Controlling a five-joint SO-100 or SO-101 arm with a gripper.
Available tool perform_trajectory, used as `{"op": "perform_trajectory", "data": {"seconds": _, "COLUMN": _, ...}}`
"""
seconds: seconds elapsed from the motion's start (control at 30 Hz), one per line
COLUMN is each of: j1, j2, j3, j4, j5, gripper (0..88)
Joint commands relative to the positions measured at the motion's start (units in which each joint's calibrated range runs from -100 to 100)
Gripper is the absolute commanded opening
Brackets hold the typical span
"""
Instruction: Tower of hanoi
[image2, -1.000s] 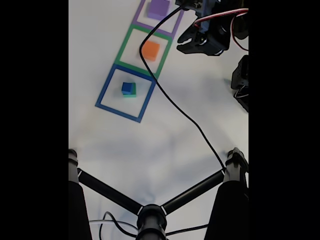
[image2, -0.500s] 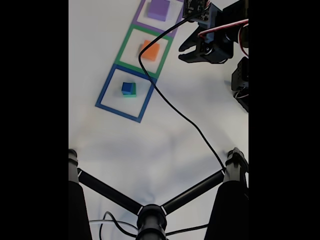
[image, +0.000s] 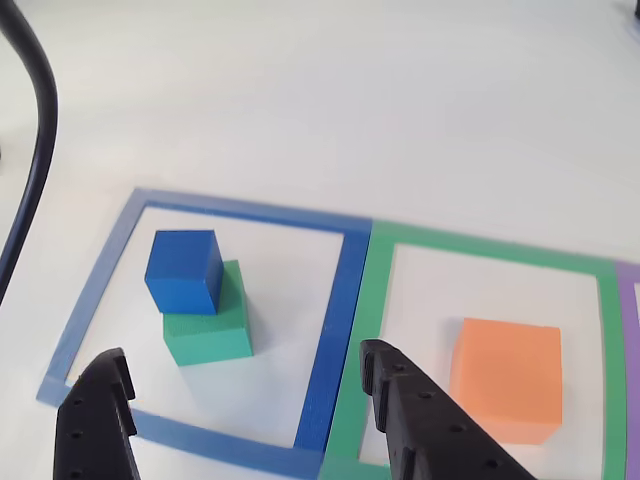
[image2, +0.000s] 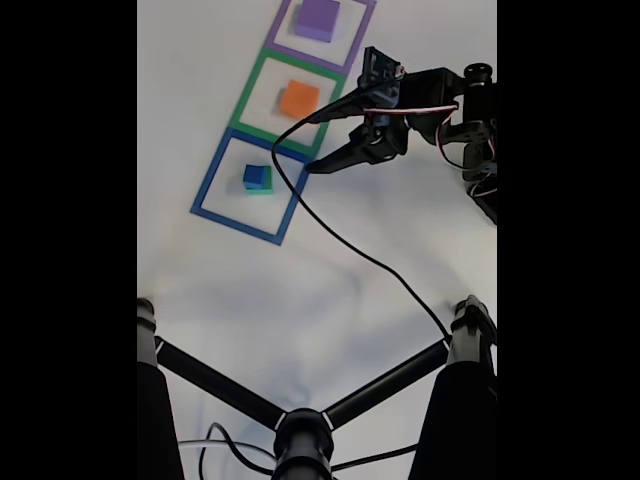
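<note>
Other view: matte blue cube (image: 183, 271) atop green block (image: 210, 325)

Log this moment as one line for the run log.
gripper: open, empty, facing blue square | blue cube: on green block, blue square | orange block: green square | purple block: purple square

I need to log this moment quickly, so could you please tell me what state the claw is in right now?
The claw is open and holds nothing; its tips hang spread near the blue cube on the green block.
</note>
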Motion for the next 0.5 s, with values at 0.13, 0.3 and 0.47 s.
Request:
{"op": "perform_trajectory", "data": {"seconds": 0.13, "j1": -2.9, "j2": 9.5, "j3": 4.1, "j4": -20.7, "j5": 0.8, "gripper": 26.4}}
{"op": "perform_trajectory", "data": {"seconds": 0.3, "j1": -3.3, "j2": 18.3, "j3": 3.8, "j4": -29.6, "j5": 0.8, "gripper": 26.6}}
{"op": "perform_trajectory", "data": {"seconds": 0.47, "j1": -1.9, "j2": 24.6, "j3": 2.7, "j4": -34.3, "j5": 0.8, "gripper": 26.6}}
